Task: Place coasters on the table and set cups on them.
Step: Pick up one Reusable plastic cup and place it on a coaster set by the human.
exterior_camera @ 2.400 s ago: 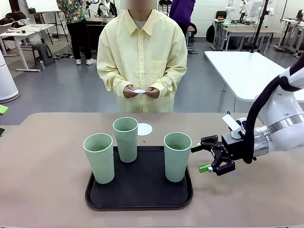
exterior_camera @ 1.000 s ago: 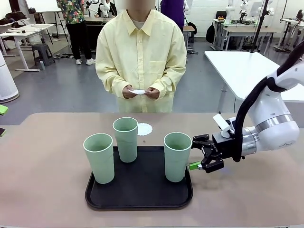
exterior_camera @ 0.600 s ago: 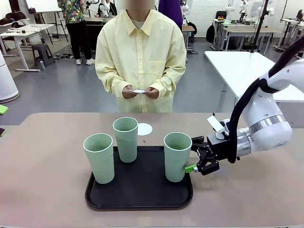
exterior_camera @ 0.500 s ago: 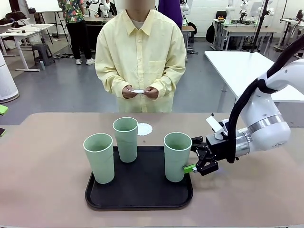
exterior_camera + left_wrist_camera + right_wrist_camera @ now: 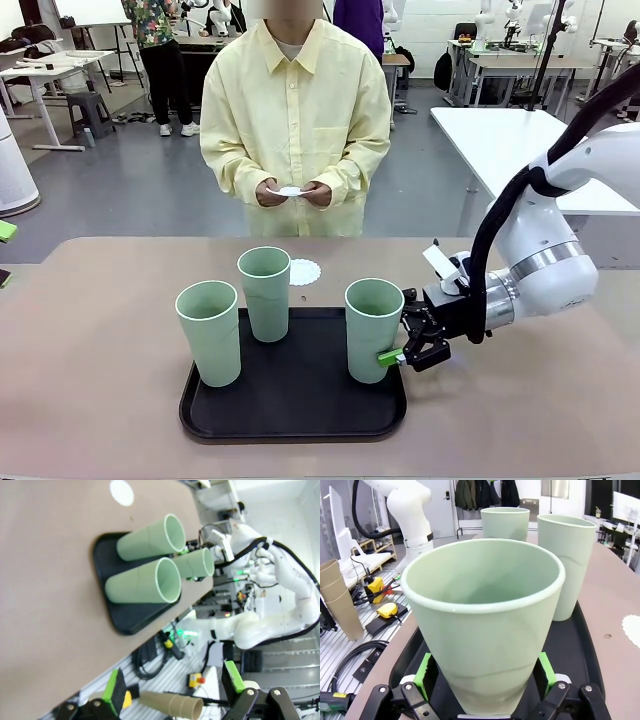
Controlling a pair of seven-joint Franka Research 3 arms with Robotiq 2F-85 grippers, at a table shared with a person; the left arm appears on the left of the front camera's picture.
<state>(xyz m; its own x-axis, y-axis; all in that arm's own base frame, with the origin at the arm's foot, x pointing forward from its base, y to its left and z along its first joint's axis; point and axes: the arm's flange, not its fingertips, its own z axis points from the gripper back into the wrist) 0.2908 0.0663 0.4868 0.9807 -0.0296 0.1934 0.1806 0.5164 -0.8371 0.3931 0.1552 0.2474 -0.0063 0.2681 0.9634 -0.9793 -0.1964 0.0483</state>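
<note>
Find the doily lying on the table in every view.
Front view: doily just past the black tray's far edge, right of the rear cup.
Left wrist view: doily at the top, left of centre.
Right wrist view: doily cut by the right edge.
Shared landmark: the black tray.

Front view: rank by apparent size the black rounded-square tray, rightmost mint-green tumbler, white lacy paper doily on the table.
1. Black rounded-square tray
2. Rightmost mint-green tumbler
3. White paper doily, smallest, though farther back
</note>
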